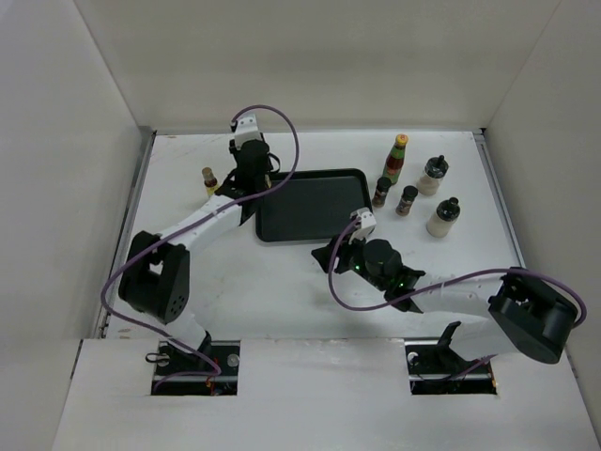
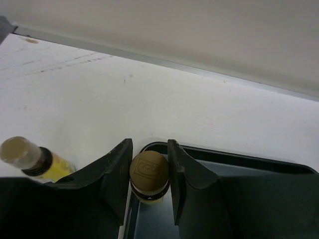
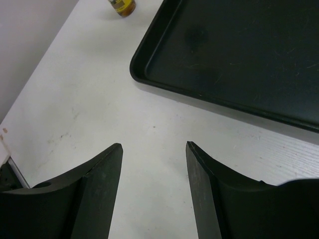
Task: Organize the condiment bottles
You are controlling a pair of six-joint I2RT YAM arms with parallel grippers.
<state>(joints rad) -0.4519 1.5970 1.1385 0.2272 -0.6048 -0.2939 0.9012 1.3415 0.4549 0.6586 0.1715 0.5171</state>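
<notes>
My left gripper (image 1: 257,181) is shut on a yellow-amber bottle with a tan cap (image 2: 148,172), holding it upright at the far left corner of the black tray (image 1: 310,207). Its fingers (image 2: 117,164) press the cap on both sides. A second yellow-amber bottle (image 1: 209,180) stands on the table left of the tray, and shows in the left wrist view (image 2: 27,159). The red bottle with a green label (image 1: 398,158), two dark jars (image 1: 381,192) (image 1: 407,200) and two whitish black-capped bottles (image 1: 433,176) (image 1: 443,218) stand right of the tray. My right gripper (image 1: 331,256) is open and empty over bare table near the tray's front edge.
In the right wrist view, the tray (image 3: 234,55) fills the upper right and the loose yellow bottle (image 3: 122,6) sits at the top edge. White walls enclose the table on the left, back and right.
</notes>
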